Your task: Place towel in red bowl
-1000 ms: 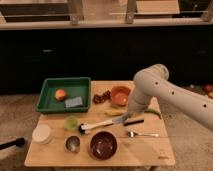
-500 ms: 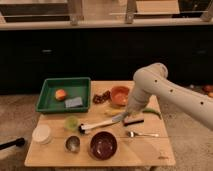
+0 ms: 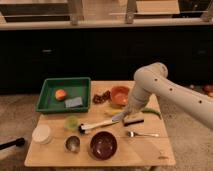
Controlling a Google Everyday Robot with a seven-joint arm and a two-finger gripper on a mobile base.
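Note:
A white-handled knife with a grey-blue blade (image 3: 119, 117) lies flat on the wooden table (image 3: 150, 152), just right of the middle. My gripper (image 3: 128, 114) is well above the table at the end of the white arm (image 3: 150, 82), which reaches in from the right; its tip hides part of the blade. A dark red bowl (image 3: 103, 145) stands empty at the table's front, below and left of the gripper. An orange-red bowl (image 3: 120, 94) stands at the back, just behind the gripper.
A green tray (image 3: 50, 91) at the back left holds an orange fruit (image 3: 61, 94) and a grey-blue pad (image 3: 73, 102). A green cup (image 3: 72, 122), metal cup (image 3: 72, 144), white lid (image 3: 42, 134), fork (image 3: 142, 134) and green pepper (image 3: 151, 111) lie around.
The arm has shifted only slightly. The gripper stays well above the middle of the table. Nothing else has moved.

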